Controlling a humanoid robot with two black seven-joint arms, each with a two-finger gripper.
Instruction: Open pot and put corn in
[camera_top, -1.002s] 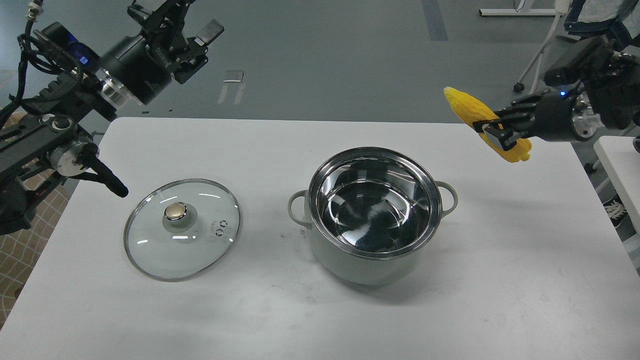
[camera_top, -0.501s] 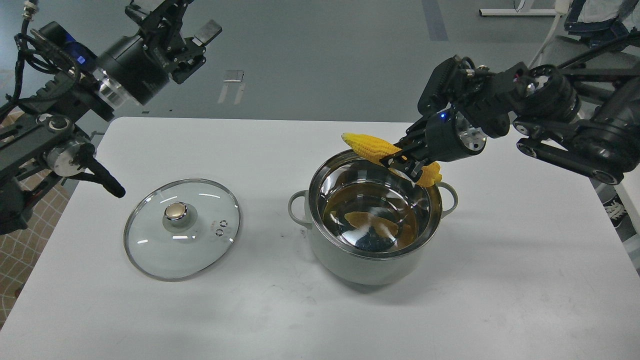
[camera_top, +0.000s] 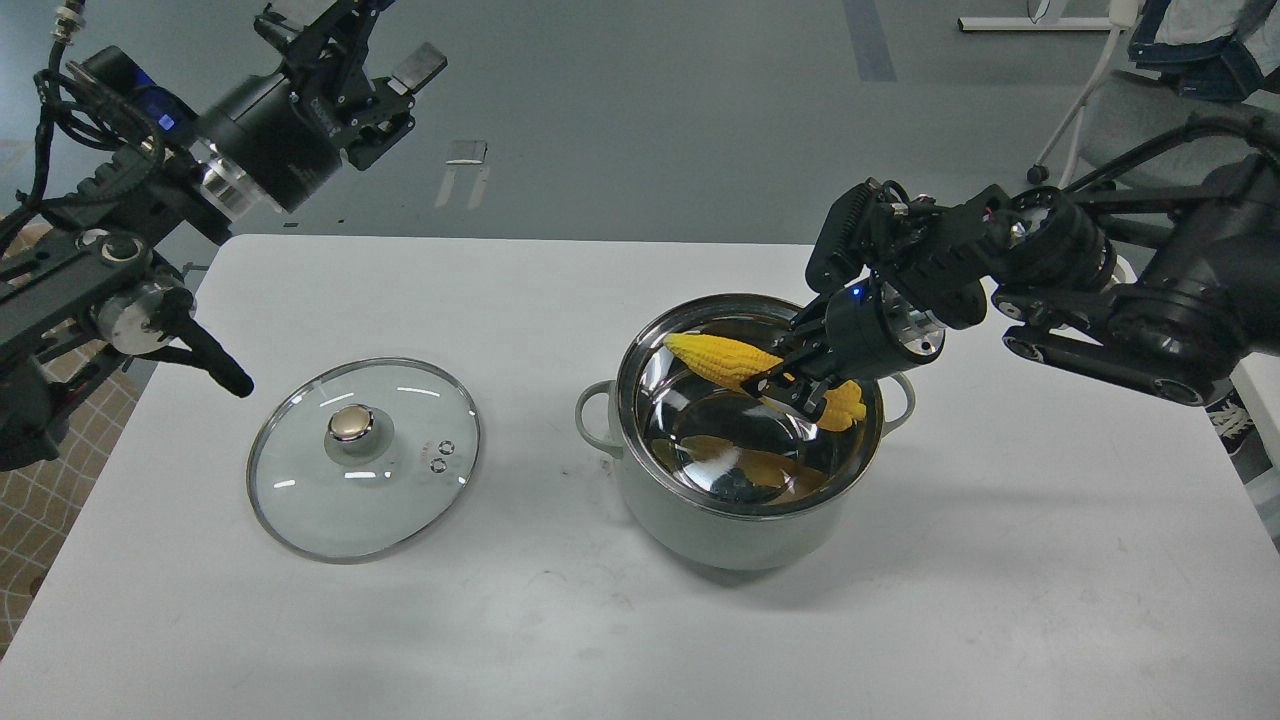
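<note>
The pale grey-green pot (camera_top: 735, 530) stands open on the white table, right of centre, its shiny steel inside showing. My right gripper (camera_top: 790, 392) is shut on the yellow corn cob (camera_top: 722, 359) and holds it level just above the pot's mouth, inside the rim, tip pointing left. A yellow reflection of the corn shows on the pot's bottom. My left gripper (camera_top: 355, 60) is raised beyond the table's far left corner, open and empty, far from the pot.
The round glass lid (camera_top: 365, 456) with a brass-coloured knob lies flat on the table left of the pot. The white table (camera_top: 1000, 600) reaches to the front. A second table's edge and chair legs show at the far right.
My right arm has swung in from the right with the corn and lowered it from above the pot's far rim into the pot's mouth. The left arm has hardly moved.
</note>
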